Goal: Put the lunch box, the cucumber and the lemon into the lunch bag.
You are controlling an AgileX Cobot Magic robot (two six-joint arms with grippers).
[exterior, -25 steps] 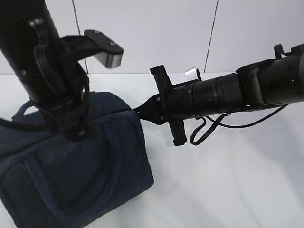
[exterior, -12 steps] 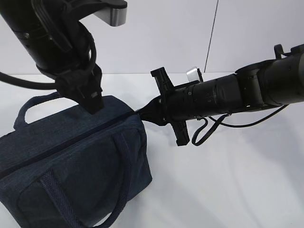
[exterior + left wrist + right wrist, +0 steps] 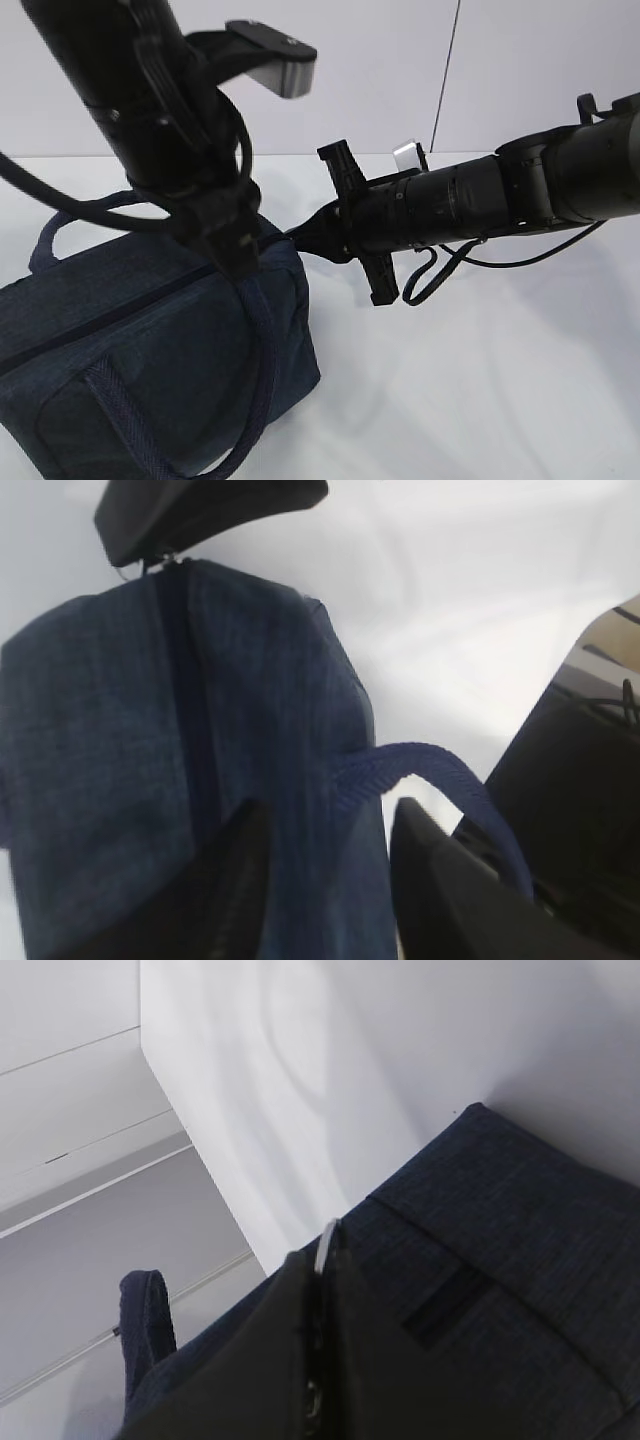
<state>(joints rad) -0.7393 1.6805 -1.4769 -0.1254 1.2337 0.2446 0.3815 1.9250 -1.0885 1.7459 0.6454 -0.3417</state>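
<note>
pinching a thin silver ring pull (image 3: 327, 1245), right hand (image 3: 322, 1290) clenched; left hand (image 3: 325, 855) released over boxy woven navy lunch bag (image 3: 130, 360)

The lunch bag (image 3: 150, 360) sits on the desk (image 3: 480, 400) at the left. The left gripper (image 3: 232, 255) hangs just above its top, one handle (image 3: 430, 770) beside its jaws; the right gripper (image 3: 318, 1360) meets the bag's right end, ring pull (image 3: 325, 1245) between its jaws.

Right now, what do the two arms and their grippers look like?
Both arms are matte black tubes with loose black cables. The left arm carries a grey-tipped bracket; the right arm has ribbed collars. The left gripper and right gripper have dark, smooth fingers.
</note>
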